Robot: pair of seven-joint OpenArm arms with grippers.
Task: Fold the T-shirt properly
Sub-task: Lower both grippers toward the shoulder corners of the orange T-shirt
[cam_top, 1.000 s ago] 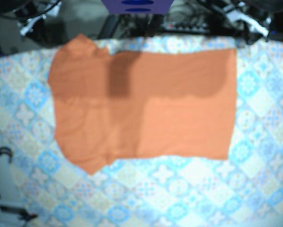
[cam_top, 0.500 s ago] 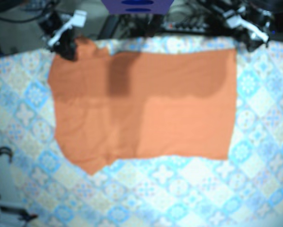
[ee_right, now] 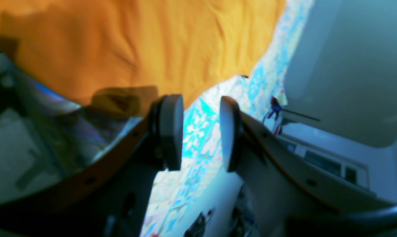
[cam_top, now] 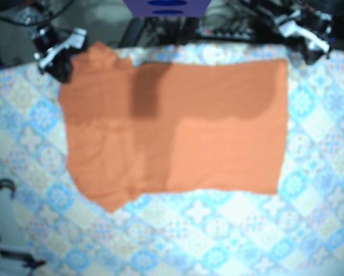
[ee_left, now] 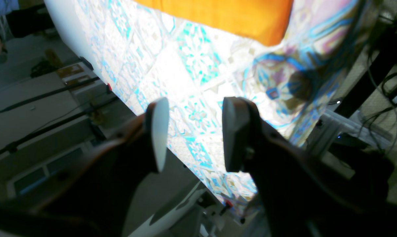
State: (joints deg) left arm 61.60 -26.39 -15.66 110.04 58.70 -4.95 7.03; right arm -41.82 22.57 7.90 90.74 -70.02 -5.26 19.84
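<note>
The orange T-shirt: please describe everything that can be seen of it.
The T-shirt is orange, of soft, slightly creased cloth. It lies flat on the patterned tablecloth in a rough rectangle, apparently partly folded, pointed at both corners on the base view's left. A shadow darkens its upper part. The right pincer and the left pincer hang open near its far corners; neither holds it.

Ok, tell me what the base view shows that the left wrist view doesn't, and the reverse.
Only base: the whole orange T-shirt lying spread out, and the right end effector beside its upper corner on that view's left. Only left wrist: the left end effector seen close, open and holding nothing, above the table's edge. Both: a corner of the T-shirt and the patterned tablecloth.
</note>
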